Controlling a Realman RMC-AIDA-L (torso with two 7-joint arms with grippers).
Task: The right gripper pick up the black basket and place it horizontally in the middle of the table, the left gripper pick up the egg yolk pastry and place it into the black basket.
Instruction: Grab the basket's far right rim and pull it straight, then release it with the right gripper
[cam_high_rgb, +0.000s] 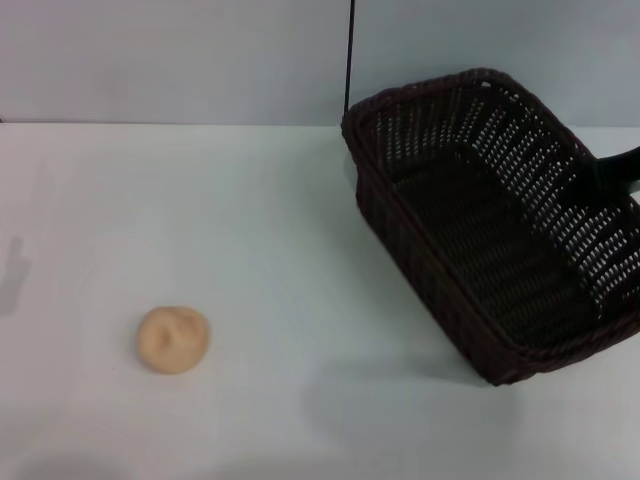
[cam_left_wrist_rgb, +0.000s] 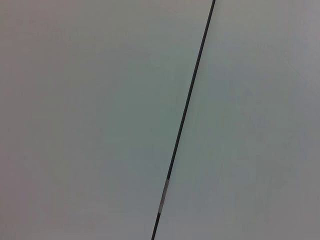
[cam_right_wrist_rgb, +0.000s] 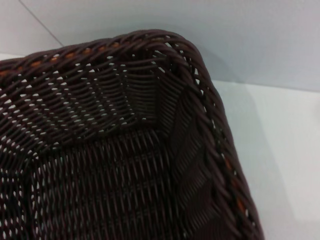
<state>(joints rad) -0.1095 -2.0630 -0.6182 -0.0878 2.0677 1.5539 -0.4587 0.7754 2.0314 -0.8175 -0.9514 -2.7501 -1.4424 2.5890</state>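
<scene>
The black basket (cam_high_rgb: 500, 240) is at the right of the white table (cam_high_rgb: 250, 230), tilted, with a shadow on the tabletop below its near corner. My right gripper (cam_high_rgb: 612, 177) shows only as a black part at the basket's far right rim and is closing on that rim. The right wrist view looks into the basket's woven inside and one corner (cam_right_wrist_rgb: 125, 150). The egg yolk pastry (cam_high_rgb: 174, 340), a small pale tan ball, lies alone on the table at the front left. My left gripper is out of view; its wrist view shows only a wall.
A pale wall with a thin dark vertical seam (cam_high_rgb: 350, 60) stands behind the table; the seam also shows in the left wrist view (cam_left_wrist_rgb: 185, 115). A faint shadow (cam_high_rgb: 15, 275) lies at the table's left edge.
</scene>
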